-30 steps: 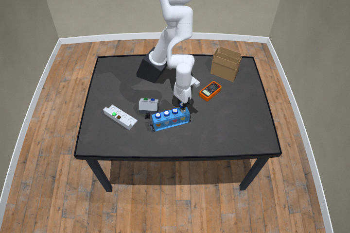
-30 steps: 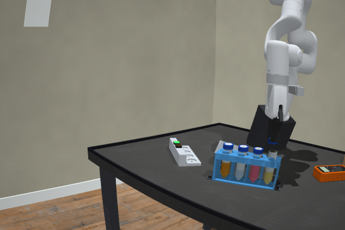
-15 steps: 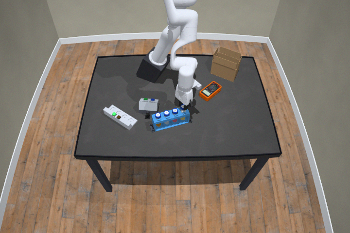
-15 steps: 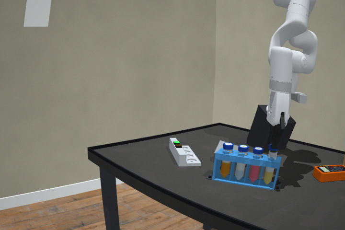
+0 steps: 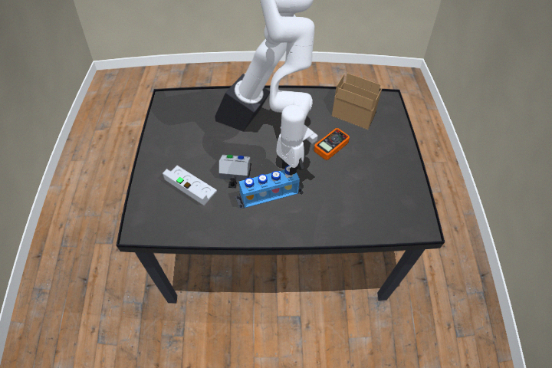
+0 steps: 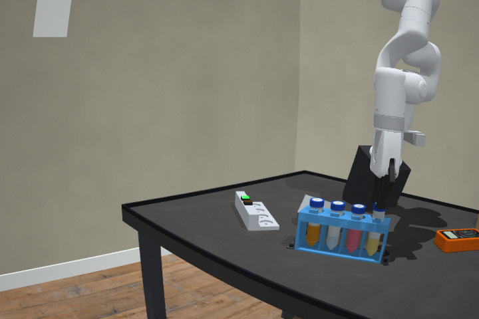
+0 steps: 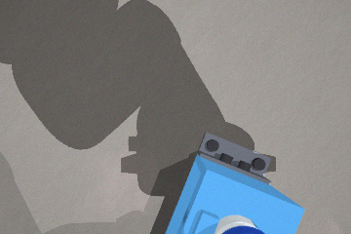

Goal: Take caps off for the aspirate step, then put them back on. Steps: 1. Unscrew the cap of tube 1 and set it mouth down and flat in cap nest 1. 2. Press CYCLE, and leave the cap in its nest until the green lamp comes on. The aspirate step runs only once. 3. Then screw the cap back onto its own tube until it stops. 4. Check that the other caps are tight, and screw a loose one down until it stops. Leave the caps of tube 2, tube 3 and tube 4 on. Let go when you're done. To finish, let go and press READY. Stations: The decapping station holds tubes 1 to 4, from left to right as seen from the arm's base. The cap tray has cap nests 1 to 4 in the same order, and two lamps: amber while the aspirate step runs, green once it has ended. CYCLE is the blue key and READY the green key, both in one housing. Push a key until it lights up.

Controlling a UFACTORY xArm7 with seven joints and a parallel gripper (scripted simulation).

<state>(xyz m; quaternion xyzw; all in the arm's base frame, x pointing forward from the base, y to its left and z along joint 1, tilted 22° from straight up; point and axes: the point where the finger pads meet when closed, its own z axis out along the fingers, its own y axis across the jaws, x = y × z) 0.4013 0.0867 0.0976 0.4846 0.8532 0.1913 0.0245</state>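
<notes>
The blue decapping station holds four tubes. Three of them wear blue caps with white tops. My gripper stands upright over tube 1, the yellow one at the end nearest the multimeter. It is shut on the blue cap, which sits at the tube's mouth. The white cap tray shows no cap in its nests, and its green lamp is lit. The wrist view shows the station's end and a cap top at the bottom edge.
The grey key housing with the green and blue keys stands just behind the station. An orange multimeter lies beside my arm, and a cardboard box stands at the back. The arm's black base is behind.
</notes>
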